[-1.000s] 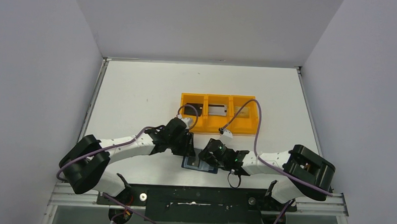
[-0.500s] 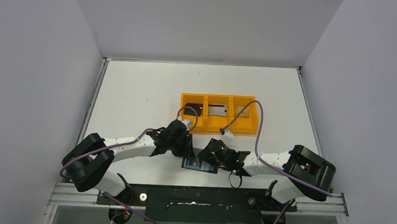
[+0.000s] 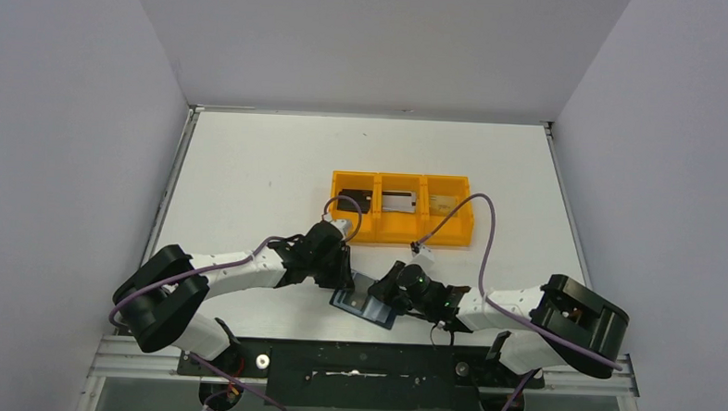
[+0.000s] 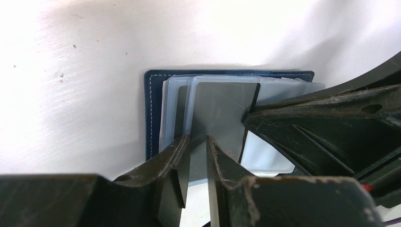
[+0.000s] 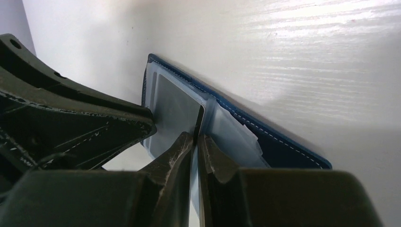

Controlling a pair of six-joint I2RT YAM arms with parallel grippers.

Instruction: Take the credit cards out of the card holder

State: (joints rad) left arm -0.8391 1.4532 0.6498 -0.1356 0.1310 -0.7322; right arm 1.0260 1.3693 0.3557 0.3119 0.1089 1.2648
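Wallet (image 3: pixel 365 305) open flat on tabletop (image 3: pixel 250 173), just nearward of orange tray (image 3: pixel 402 236), both tools down on it. Right tool (image 5: pixel 196 139) pressed together on the edge of a grey card (image 5: pixel 176 111), or perhaps on its clear pocket (image 4: pixel 176 109) too; hard to tell from this angle. Left tool (image 4: pixel 197 144) narrowly parted astride another edge of the card; clamped or not, cannot tell. Risk: dragging the whole wallet along if pocket pinched with card, or bending the card between two opposing grips, or losing so thin an edge mid-pull.
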